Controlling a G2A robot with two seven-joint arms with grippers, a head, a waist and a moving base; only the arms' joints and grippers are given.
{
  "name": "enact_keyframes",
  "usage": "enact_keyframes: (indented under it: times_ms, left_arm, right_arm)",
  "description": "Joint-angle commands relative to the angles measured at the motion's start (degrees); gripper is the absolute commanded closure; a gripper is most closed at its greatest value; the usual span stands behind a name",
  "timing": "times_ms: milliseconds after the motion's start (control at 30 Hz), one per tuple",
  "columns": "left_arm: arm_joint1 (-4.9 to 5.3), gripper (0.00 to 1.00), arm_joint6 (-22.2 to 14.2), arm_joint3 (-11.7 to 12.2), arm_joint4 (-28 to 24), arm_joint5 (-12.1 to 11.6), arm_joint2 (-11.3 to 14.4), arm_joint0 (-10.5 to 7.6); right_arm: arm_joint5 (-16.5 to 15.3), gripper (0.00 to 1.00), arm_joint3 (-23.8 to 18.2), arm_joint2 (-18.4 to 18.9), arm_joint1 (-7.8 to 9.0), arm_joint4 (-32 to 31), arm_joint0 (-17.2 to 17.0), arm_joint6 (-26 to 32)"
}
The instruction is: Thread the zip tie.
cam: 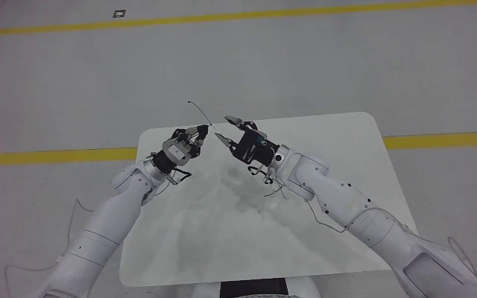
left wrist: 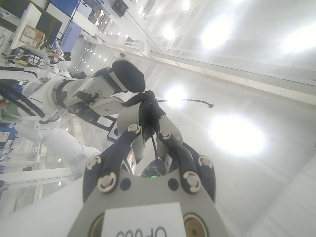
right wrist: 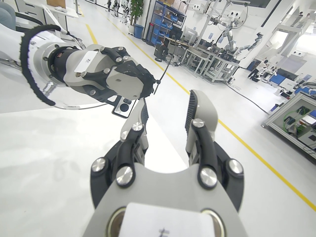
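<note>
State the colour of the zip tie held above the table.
Black. The zip tie shows best in the right wrist view, sticking out of the left gripper.

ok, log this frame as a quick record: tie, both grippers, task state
zip tie: thin black strip, one end pinched, the rest sticking out free in the air
left gripper: shut on zip tie, raised above the table
right gripper: open, holds nothing, facing the left gripper at close range; can't tell if they touch
threading: not yet done, no loop visible
</note>
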Motion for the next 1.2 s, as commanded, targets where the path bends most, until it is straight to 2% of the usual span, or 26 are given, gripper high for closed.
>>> enact_keyframes:
  times_ms: [0,667,833,1000,1033,1167]
  left_arm:
    - [0.00,1.00,0.0,0.0,0.0,0.0,0.0,0.00]
    - [0.00,1.00,0.0,0.0,0.0,0.0,0.0,0.00]
    - [0.00,1.00,0.0,0.0,0.0,0.0,0.0,0.00]
    - [0.00,1.00,0.0,0.0,0.0,0.0,0.0,0.00]
    - [0.00,1.00,0.0,0.0,0.0,0.0,0.0,0.00]
    - [0.00,1.00,0.0,0.0,0.0,0.0,0.0,0.00]
  right_arm:
    - [-0.2,0.79,0.1,0.1,-0.27,-0.2,0.0,0.0]
    - [-2.3,0.82,0.6,2.3,-2.64,-3.1,-0.9,-0.5]
    - [-3.1,0.92,0.5,3.0,-3.04,-3.6,-1.5,-0.2]
    - [-4.0,0.96,0.5,3.5,-3.46,-3.8,-1.8,0.2]
    - [-4.1,1.00,0.5,3.6,-3.53,-3.9,-1.9,0.2]
    - [-4.7,1.00,0.5,4.0,-3.83,-4.5,-2.2,0.6]
